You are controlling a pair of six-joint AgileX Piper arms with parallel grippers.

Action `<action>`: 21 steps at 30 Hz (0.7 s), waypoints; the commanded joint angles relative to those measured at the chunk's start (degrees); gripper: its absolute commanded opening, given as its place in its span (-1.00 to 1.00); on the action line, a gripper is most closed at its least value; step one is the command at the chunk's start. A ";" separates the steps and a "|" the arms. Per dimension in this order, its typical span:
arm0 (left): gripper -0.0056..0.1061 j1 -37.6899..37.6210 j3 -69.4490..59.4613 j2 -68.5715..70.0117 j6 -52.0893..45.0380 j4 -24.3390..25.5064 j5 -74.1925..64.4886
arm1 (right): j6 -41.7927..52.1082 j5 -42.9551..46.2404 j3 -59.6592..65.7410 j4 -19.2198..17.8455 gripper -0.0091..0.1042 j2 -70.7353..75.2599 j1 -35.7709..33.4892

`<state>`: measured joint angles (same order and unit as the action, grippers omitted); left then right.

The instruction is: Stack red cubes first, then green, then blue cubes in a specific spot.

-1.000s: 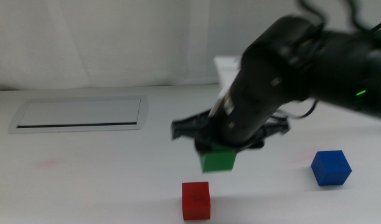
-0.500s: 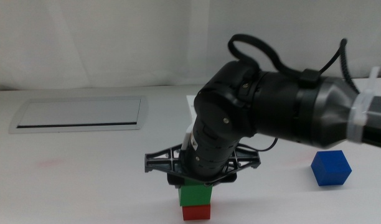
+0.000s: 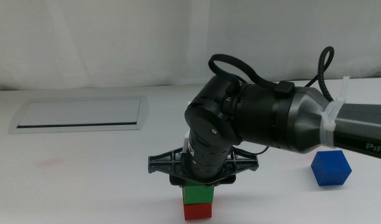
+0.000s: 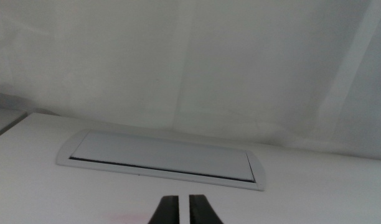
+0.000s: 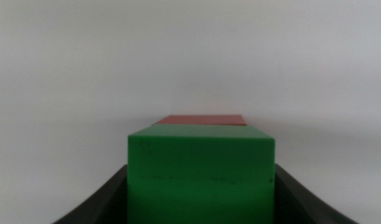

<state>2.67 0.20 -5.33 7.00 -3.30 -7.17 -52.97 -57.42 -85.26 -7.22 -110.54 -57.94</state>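
Observation:
The green cube [image 3: 198,194] sits on top of the red cube [image 3: 198,212] near the table's front edge, slightly right of centre. My right gripper [image 3: 200,185] reaches down from the right and is shut on the green cube. In the right wrist view the green cube [image 5: 202,177] fills the space between the jaws, with the red cube's top [image 5: 203,119] showing just beyond it. The blue cube [image 3: 331,168] stands alone on the white table to the right. My left gripper [image 4: 184,208] waits at the front left, with its jaws close together and empty.
A flat grey-framed panel with a dark slot [image 3: 78,114] lies at the back left and also shows in the left wrist view [image 4: 165,158]. A white curtain runs behind the table. The right arm's bulk hangs over the table's middle.
My right gripper carried the green cube down and to the left onto the red cube. In the last half second it has barely moved.

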 commanded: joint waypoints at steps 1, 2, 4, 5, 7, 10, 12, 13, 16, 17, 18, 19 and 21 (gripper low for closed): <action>-0.95 -0.34 -2.22 0.24 -0.14 -0.11 -0.11 | -0.60 0.19 -0.11 0.25 -0.88 -1.19 -0.28; -0.95 -0.34 -2.22 0.24 -0.14 -0.11 -0.11 | -0.60 0.47 -0.11 0.70 -0.88 -1.44 -0.28; -0.95 -0.34 -2.22 0.24 -0.14 -0.11 -0.11 | -0.49 1.49 -0.11 1.47 -0.88 -1.94 -0.74; -0.95 -0.34 -2.22 0.24 -0.14 -0.11 -0.11 | -0.49 1.63 -0.11 1.47 -0.88 -2.05 -0.86; -0.95 -0.34 -2.22 0.24 -0.14 -0.11 -0.11 | -0.26 1.75 -0.11 1.47 -0.88 -2.31 -1.27; -0.95 -0.34 -2.22 0.24 -0.14 -0.11 -0.11 | 1.01 1.63 -0.11 1.47 -0.88 -2.43 -1.49; -0.95 -0.34 -2.22 0.24 -0.14 -0.11 -0.11 | 1.01 1.52 -0.11 1.47 -0.88 -2.43 -1.49; -0.95 -0.34 -2.22 0.24 -0.14 -0.11 -0.11 | 1.01 1.52 -0.11 1.47 -0.87 -2.43 -1.49; -0.95 -0.34 -2.22 0.24 -0.14 -0.11 -0.11 | 2.36 1.38 -0.11 2.15 -0.69 -2.43 -1.49; -0.95 -0.34 -2.22 0.24 -0.14 -0.11 -0.11 | 2.73 1.38 -0.11 2.46 -0.59 -2.43 -1.49; -0.95 -0.34 -2.22 0.24 -0.14 -0.11 -0.11 | 3.08 1.38 -0.11 2.83 -0.47 -2.43 -1.49; -0.95 -0.34 -2.22 0.24 -0.14 -0.11 -0.11 | 3.74 1.38 -0.11 3.09 -0.36 -2.43 -1.49; -0.95 -0.34 -2.22 0.24 -0.14 -0.11 -0.11 | 4.67 1.38 -0.11 3.50 0.16 -2.43 -1.49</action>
<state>2.67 0.20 -5.33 7.00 -3.19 -7.26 -49.16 -55.79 -85.82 -6.11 -111.58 -59.12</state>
